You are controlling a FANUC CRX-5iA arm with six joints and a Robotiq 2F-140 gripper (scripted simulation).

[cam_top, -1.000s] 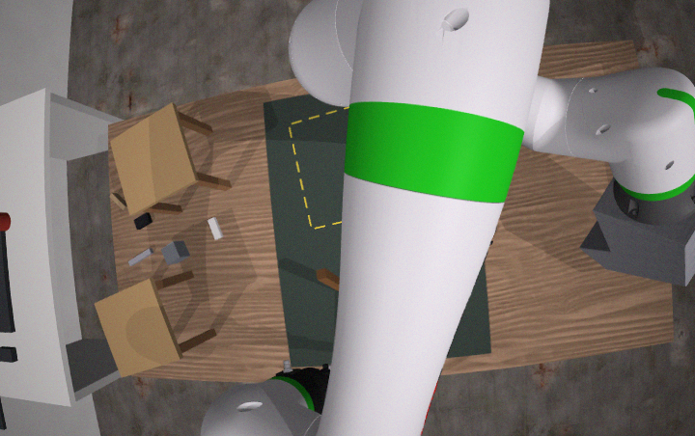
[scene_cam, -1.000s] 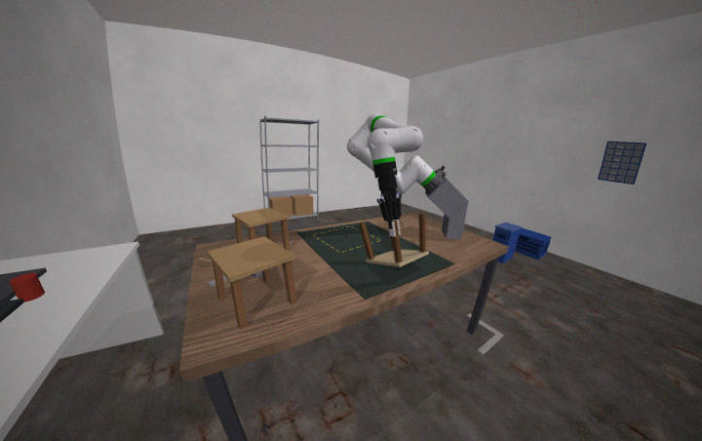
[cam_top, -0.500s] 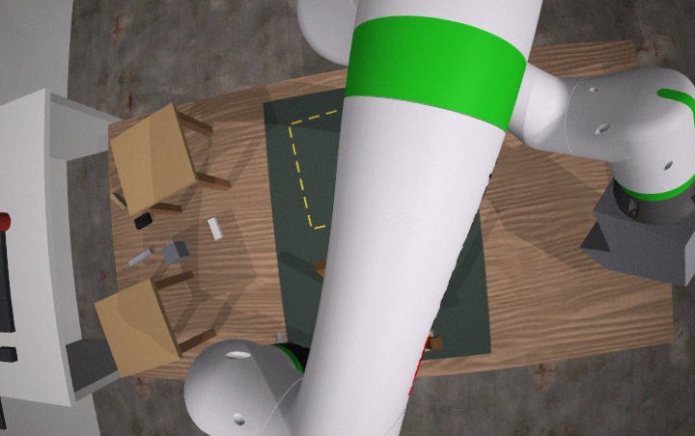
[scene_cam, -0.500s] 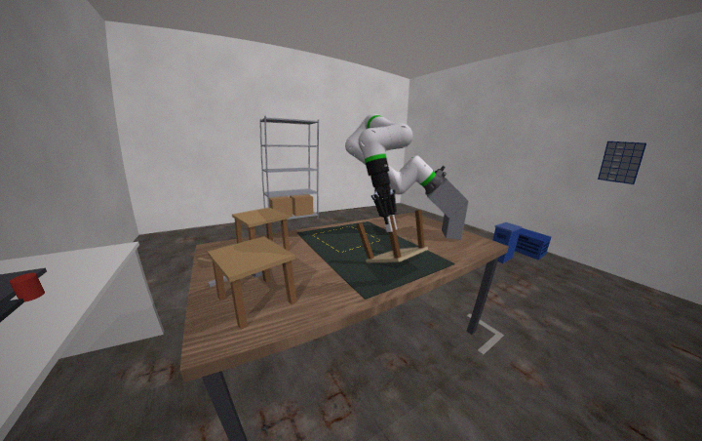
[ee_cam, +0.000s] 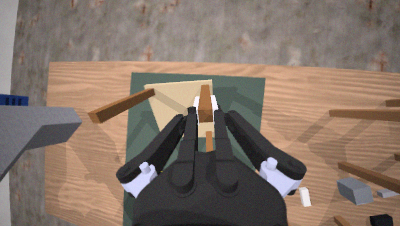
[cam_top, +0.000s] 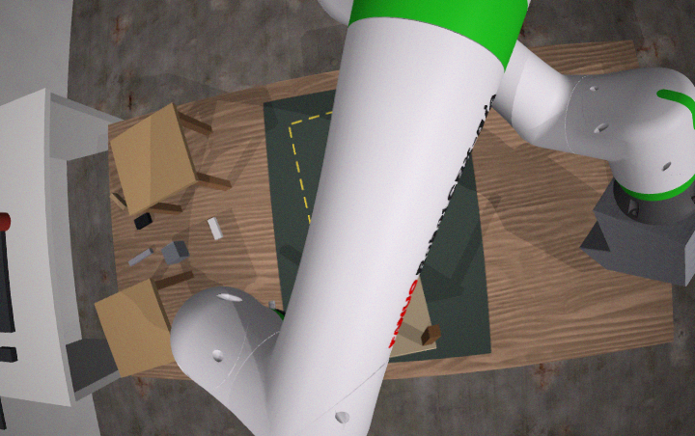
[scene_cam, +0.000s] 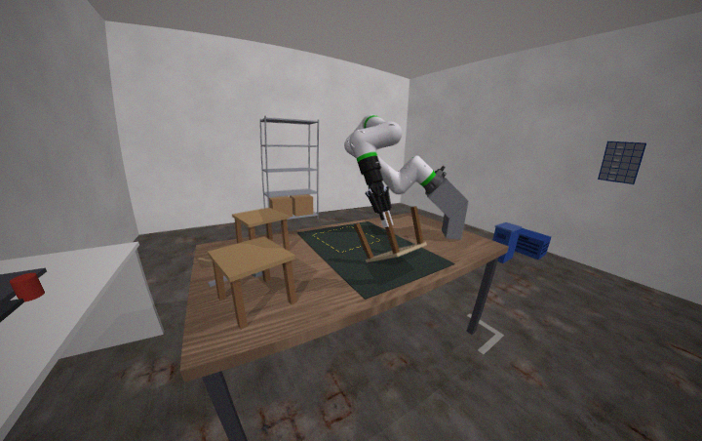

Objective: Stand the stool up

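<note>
The claw [ee_cam: 205, 116] was clamped on one leg of the inverted stool [scene_cam: 395, 253], whose seat lay below it. Beneath both, a green mat [scene_cam: 398, 273] covered the wooden tabletop [scene_cam: 288, 317].

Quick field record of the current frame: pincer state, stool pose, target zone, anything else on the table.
pincer: pincer shut on a leg of the stool
stool: stool upside down, legs up, seat tilted, one edge on the mat
mat: green mat on the wooden table
target: dashed rectangle holds no stool; the stool is beside it, toward the near end of the mat
other stools: two upright stools off the mat
clutter: small blocks between them
</note>
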